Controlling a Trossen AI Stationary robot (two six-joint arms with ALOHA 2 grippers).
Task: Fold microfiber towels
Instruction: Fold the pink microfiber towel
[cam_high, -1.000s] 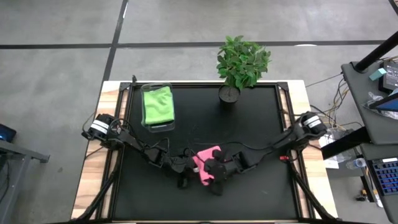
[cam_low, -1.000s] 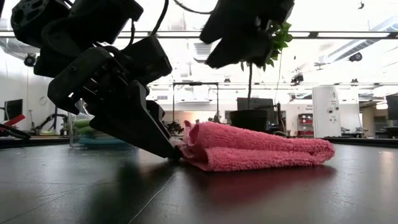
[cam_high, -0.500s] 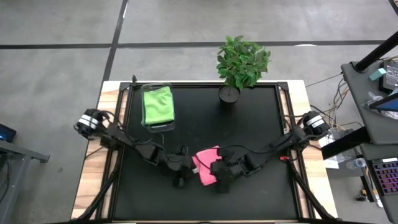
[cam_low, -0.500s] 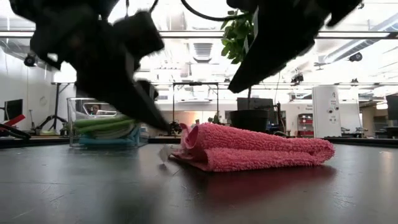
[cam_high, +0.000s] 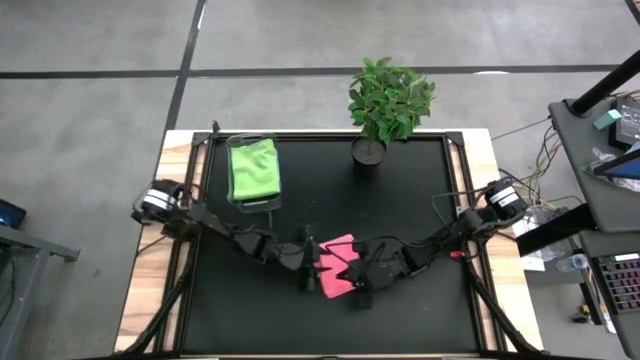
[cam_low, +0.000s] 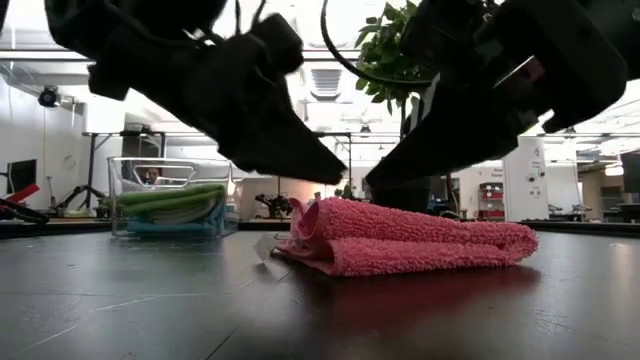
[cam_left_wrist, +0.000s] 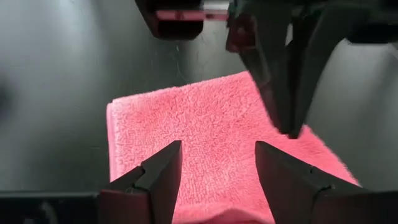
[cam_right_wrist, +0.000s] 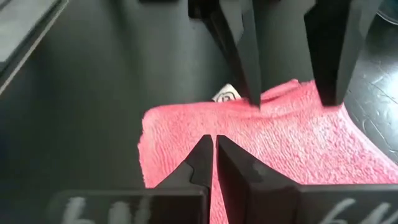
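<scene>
The pink towel (cam_high: 338, 266) lies folded on the black table (cam_high: 420, 200), toward its near edge and about midway across, directly between the two grippers. The left gripper (cam_left_wrist: 217, 163) hangs just over the towel's left side with its fingers spread wide, pink pile showing in the gap between them and nothing held. The right gripper (cam_right_wrist: 213, 155) hovers over the towel's right side with its fingers pressed together, tips meeting with no cloth between them, so it holds nothing. In the low view both dark fingers slope down toward each other above the towel; the left gripper's (cam_low: 330, 172) tip stands clear of the cloth, while whether the right one's (cam_low: 385, 178) tip brushes the pile is hard to tell from here.

The towel is a thick, fluffy wad of several layers, its fold rolled up at the end under the left gripper and its far end flatter. A small white label (cam_right_wrist: 225, 96) peeks from one edge.

Bare table lies open on every side of the grippers. Well away, at the far left corner, a clear bin (cam_high: 254, 172) holds a lime green towel (cam_high: 254, 167), and a potted plant (cam_high: 385, 105) stands at the far edge.
</scene>
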